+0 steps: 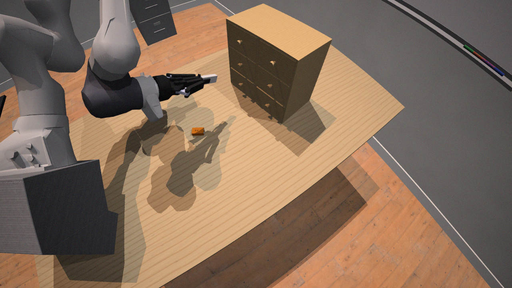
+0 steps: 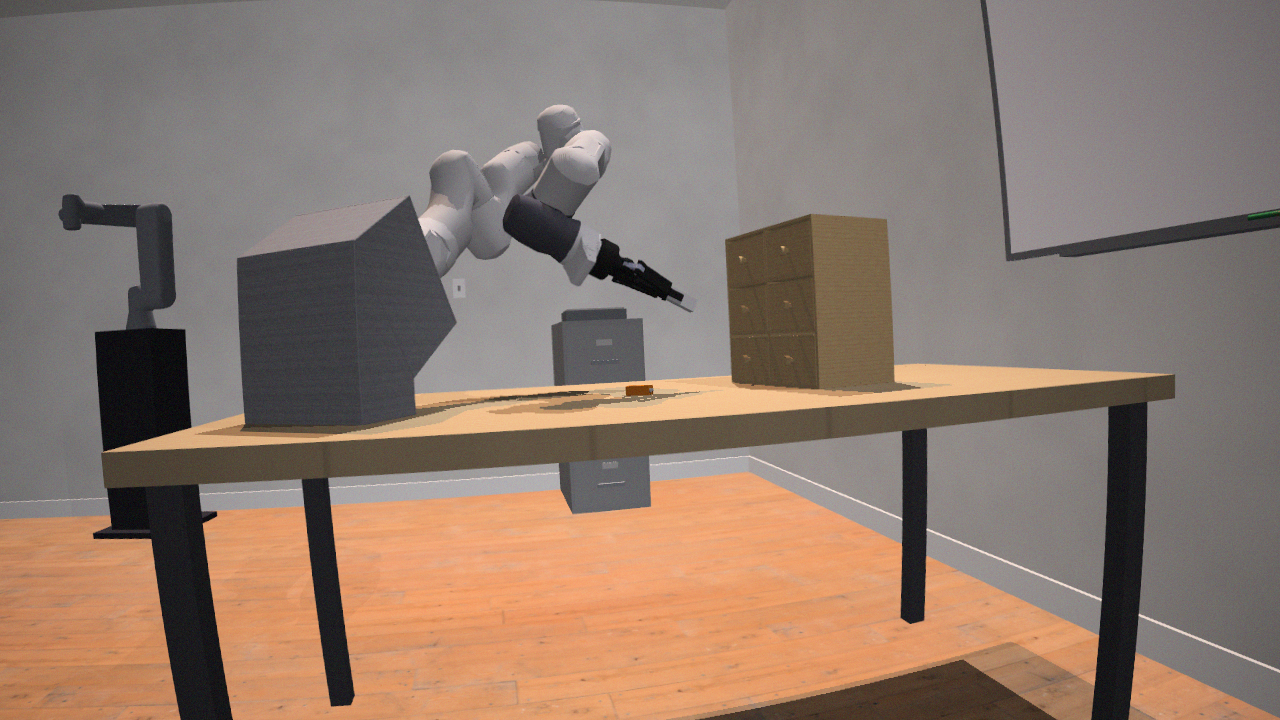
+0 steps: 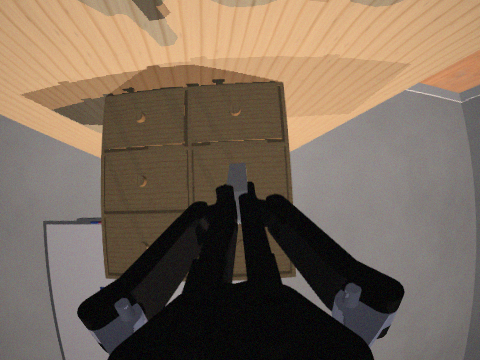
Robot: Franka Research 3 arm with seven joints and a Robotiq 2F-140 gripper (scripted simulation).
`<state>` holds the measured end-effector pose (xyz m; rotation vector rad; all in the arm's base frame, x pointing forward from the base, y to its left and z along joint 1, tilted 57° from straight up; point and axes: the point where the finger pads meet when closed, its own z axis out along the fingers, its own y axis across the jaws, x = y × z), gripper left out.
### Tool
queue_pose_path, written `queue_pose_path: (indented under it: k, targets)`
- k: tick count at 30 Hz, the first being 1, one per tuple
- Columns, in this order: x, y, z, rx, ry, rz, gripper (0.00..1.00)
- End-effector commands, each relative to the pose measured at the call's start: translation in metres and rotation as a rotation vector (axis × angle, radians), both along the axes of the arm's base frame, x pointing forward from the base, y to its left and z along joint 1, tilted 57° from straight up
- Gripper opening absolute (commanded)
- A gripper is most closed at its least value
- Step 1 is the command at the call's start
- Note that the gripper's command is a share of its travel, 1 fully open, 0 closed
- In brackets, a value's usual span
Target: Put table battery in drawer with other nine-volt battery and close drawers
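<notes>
On the wood-grained surface, the orange battery is left lying before the chest, while the empty jaws, pressed together, should be parted before any knob is squarely gripped.

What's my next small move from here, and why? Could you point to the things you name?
I'd open the pincer (image 1: 211, 79) (image 2: 683, 302) (image 3: 238, 176) where it hovers, short of the chest (image 1: 279, 30) (image 2: 854, 304) (image 3: 120, 165). Its fingers are shut with nothing between them, every drawer looks pushed in, and gripping a knob probably needs them apart first.
</notes>
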<state>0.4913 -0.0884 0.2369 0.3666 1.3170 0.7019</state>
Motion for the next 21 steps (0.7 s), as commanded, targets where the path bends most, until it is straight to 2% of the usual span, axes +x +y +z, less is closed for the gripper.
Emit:
queue_pose_path:
  k: [1,9,21]
  targets:
    - [-0.008,0.003,-0.011,0.026,0.085,0.066,0.0]
    - [-0.023,-0.003,-0.011,-0.009,0.185,0.153,0.0]
    - [-0.066,-0.019,-0.01,-0.112,0.473,0.406,0.0]
